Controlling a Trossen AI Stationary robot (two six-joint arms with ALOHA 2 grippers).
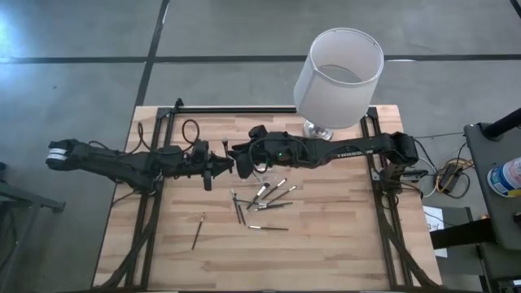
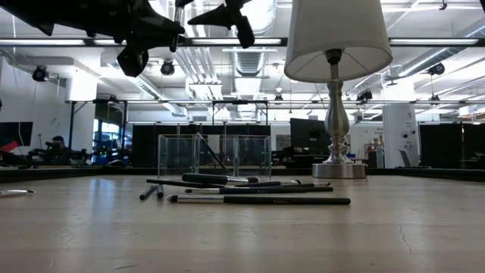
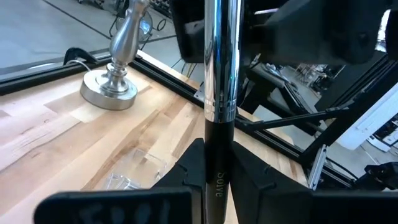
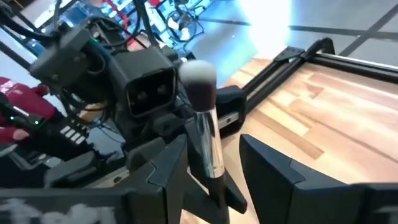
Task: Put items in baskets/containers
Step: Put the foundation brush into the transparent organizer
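Above the middle of the tabletop, toward its far edge, the left gripper clamps the dark handle of a makeup brush held upright. The right gripper faces it with fingers spread either side of the brush. Other brushes lie mid-table; the clear tray stands beyond them.

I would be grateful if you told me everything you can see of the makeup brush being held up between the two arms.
The makeup brush has a shiny silver metal ferrule, a black handle with small pale lettering and a soft rounded tuft of dark, pale-tipped bristles. It is lifted clear of the table. The left pincer is shut on the black handle. The bristle end reaches the right pincer, whose open fingers flank it; contact there is unclear.
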